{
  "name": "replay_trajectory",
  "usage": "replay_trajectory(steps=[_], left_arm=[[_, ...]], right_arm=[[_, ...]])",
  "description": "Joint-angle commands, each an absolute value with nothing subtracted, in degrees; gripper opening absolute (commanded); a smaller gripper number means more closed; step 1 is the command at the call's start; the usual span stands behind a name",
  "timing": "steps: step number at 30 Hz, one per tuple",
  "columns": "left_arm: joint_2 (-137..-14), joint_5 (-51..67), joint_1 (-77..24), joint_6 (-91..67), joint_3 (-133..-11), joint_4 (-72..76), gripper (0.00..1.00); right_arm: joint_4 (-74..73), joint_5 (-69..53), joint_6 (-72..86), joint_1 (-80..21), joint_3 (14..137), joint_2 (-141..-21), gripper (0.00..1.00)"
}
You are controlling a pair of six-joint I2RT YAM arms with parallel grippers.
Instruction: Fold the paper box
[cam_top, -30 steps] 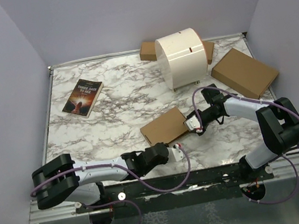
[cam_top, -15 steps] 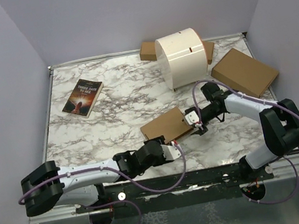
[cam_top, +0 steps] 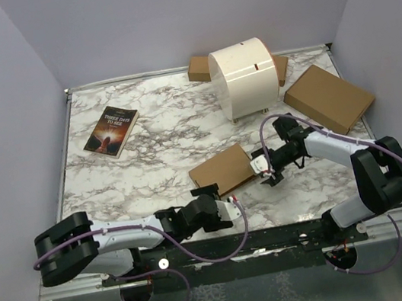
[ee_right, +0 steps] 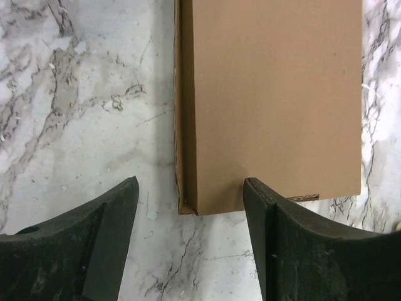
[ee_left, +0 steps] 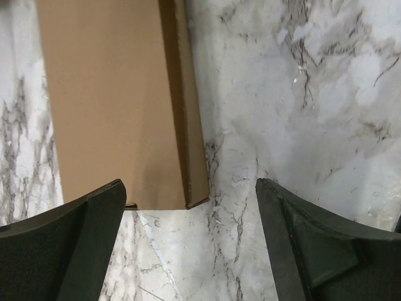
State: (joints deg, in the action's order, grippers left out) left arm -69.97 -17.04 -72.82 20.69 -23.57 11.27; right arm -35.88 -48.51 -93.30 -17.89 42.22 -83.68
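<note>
The paper box [cam_top: 221, 170] lies flat and closed on the marble table [cam_top: 155, 154], a thin brown cardboard slab. My left gripper [cam_top: 222, 195] is open just short of the box's near edge. In the left wrist view the box [ee_left: 119, 100] ends right ahead of the open gripper [ee_left: 188, 210], with nothing between the fingers. My right gripper [cam_top: 264, 170] is open at the box's right end. In the right wrist view a corner of the box [ee_right: 276, 100] sits at the mouth of the gripper [ee_right: 191, 197], not clamped.
A book [cam_top: 111, 131] lies at the far left. A white cylinder [cam_top: 245, 79] stands at the back with cardboard pieces [cam_top: 199, 68] behind it. A larger brown box [cam_top: 329, 97] lies at the far right. Purple walls enclose the table.
My left gripper has gone from shut to open by the box's near edge. The right gripper has opened a little wider at the box's right end. The box has hardly moved.
</note>
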Motion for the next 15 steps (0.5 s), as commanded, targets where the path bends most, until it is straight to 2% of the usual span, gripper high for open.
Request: replay_trajectory(steps=[1,8,9,11,12,15], left_arm=[[-74.73,-18.31,-72.69,22.85,-24.94,13.64,0.84],[-76.77,-17.16,-72.55,23.16,-25.38,13.08,0.60],[-76.61,-16.88,-72.47,23.27,-25.39,12.90,0.55],[-76.59,-15.53,-72.21,23.62,-25.48,12.20,0.39],[-76.63,-14.95,-72.04,23.72,-25.62,11.96,0.36],[-76.77,-13.39,-71.58,24.26,-25.79,11.08,0.33]], right_arm=[[-30.30,-44.86,-94.09,-17.62,40.48,-84.59,0.66],[-25.46,-42.88,-94.13,-17.75,38.21,-84.60,0.53],[-24.74,-42.39,-94.21,-17.80,37.96,-84.48,0.51],[-24.48,-41.44,-94.39,-17.97,37.93,-84.12,0.47],[-24.56,-41.25,-94.39,-18.08,38.14,-83.99,0.43],[-25.04,-40.81,-94.16,-18.36,38.92,-83.46,0.32]])
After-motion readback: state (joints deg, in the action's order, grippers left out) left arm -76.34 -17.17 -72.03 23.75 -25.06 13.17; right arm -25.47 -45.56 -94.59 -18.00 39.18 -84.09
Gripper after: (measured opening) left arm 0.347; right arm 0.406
